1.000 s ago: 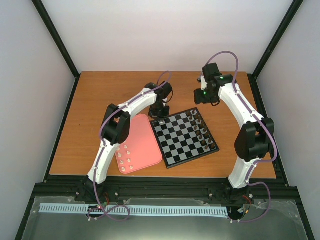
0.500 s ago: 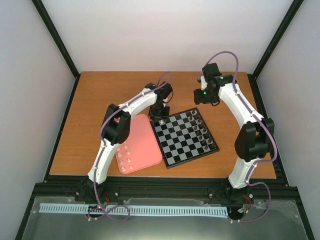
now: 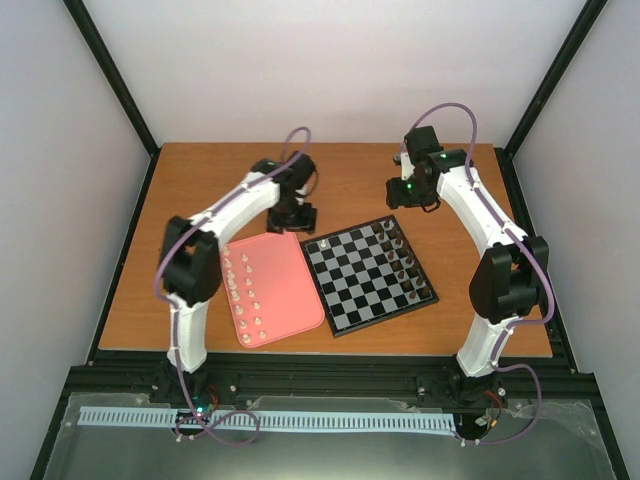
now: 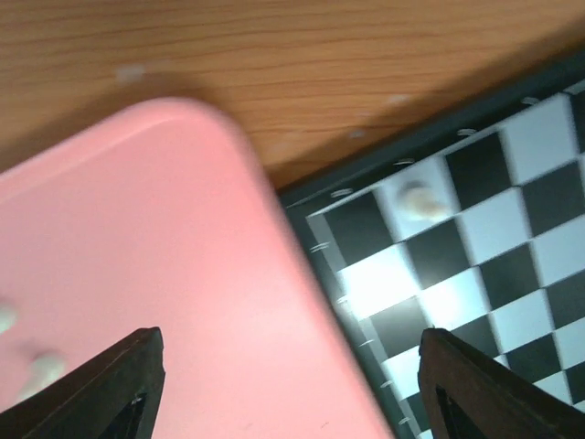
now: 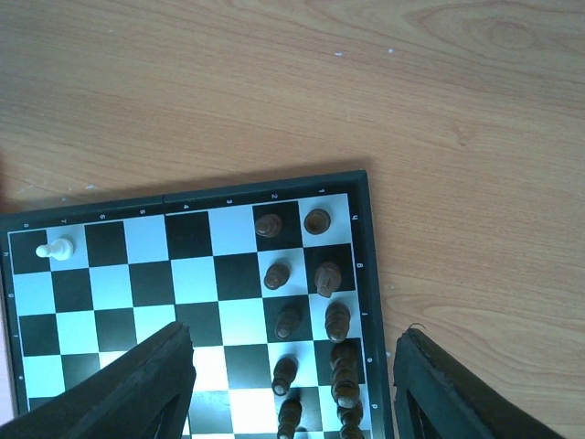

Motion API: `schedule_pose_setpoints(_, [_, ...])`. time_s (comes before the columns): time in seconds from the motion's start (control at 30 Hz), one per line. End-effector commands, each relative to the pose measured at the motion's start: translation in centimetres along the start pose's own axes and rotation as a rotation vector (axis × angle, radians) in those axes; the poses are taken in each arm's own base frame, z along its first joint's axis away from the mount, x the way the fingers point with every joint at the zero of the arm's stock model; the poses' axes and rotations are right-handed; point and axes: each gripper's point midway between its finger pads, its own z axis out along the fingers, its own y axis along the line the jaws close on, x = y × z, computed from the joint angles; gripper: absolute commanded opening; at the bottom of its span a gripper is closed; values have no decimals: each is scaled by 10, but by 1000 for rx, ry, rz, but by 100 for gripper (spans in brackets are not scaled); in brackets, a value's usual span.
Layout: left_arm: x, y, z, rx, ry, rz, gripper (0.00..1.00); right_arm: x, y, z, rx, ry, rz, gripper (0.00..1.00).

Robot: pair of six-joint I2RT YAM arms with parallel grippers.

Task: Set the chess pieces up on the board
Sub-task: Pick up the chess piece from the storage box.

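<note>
Nearest to us, on the wooden table [image 3: 140,290], lies the pink tray [image 3: 290,275], its long sides running away from the arms' bases. The cream-white chess pieces [image 3: 246,296] stand on it in two rows along its left long edge. Just right of the tray sits the chessboard [image 3: 362,285], turned a little out of square with the table's edge; we cannot tell whether tray and board touch. The dark brown pieces [image 3: 406,264] stand in two lines along the board's right side. A lone cream-white piece [image 5: 57,249] stands upright on a white square in the board's far row. It is one square in from the far left corner and well apart from the dark ones.

Farther out, we see the left gripper [image 4: 288,335] hanging above the tray's far right corner, beside the board's far left corner. Its fingers [image 4: 119,389] stand wide apart, and nothing is between them. The right gripper [image 5: 292,334] hovers near the board's far right corner, looking down on the dark pieces. Its fingers also stand apart, and it has hold of nothing.
</note>
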Motion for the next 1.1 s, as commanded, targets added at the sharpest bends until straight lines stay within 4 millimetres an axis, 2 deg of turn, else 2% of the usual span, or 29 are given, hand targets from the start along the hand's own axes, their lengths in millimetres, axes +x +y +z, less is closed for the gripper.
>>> schedule_pose_setpoints(0.0, [-1, 74, -42, -77, -118, -175, 77, -6, 1, -13, -24, -38, -5, 60])
schedule_pose_setpoints(0.07, [14, 94, -40, -106, -111, -220, 73, -5, 3, -13, -34, -34, -3, 60])
schedule_pose_setpoints(0.2, [40, 121, -28, -116, -94, -318, 68, -3, 5, -12, -47, -28, -1, 60])
schedule_pose_setpoints(0.33, [47, 138, -19, -119, -88, -371, 65, 0, 7, -12, -56, -23, -2, 60])
schedule_pose_setpoints(0.73, [46, 152, 17, -131, -26, -407, 57, 3, 6, -16, -50, -23, -5, 60])
schedule_pose_setpoints(1.07, [48, 162, 31, -133, 2, -427, 52, 5, 5, -13, -44, -14, -6, 60])
